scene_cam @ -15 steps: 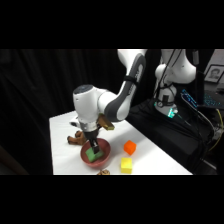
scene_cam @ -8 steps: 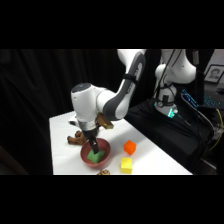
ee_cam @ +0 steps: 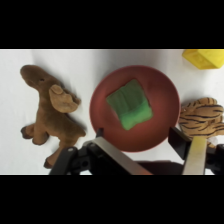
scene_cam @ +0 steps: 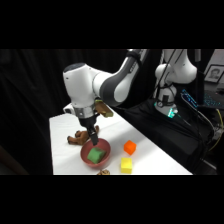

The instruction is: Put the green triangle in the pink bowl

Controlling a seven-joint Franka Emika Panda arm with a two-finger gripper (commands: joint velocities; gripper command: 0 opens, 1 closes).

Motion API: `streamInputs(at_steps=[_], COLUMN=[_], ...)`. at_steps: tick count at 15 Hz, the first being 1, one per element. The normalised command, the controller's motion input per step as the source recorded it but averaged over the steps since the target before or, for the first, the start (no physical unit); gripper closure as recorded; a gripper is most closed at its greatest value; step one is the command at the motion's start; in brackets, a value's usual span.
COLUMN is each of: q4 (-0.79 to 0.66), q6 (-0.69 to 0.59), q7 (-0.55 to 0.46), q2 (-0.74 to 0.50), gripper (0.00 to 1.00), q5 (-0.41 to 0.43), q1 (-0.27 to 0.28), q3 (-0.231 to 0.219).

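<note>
Resting inside the pink bowl point(ee_cam: 165, 95), the green triangle point(ee_cam: 129, 103) sits off its rim.

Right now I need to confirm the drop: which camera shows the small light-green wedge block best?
The wrist view: the light-green wedge block lies unobstructed in the middle of the round pinkish-red bowl, seen from straight above. The side view shows only a green patch inside the bowl, with the gripper just above its rim.

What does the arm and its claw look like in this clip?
The arm has glossy white rounded shells with dark grey joint sections. Its claw has a black linkage and two flat, light metallic fingers. A small teal light glows near the base.
</note>
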Motion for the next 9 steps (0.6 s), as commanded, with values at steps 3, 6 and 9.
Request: streamInputs(at_steps=[3,6,9], q4=[-0.05,-0.05,-0.04], q6=[-0.26,-0.22,-0.21], q7=[-0.03,-0.05,-0.06], q2=[-0.31,-0.28,-0.26], gripper=[0.0,0.0,0.0], q5=[-0.013,-0.008,-0.01], q1=[0.005,-0.005,-0.005], q3=[0.021,0.033,0.039])
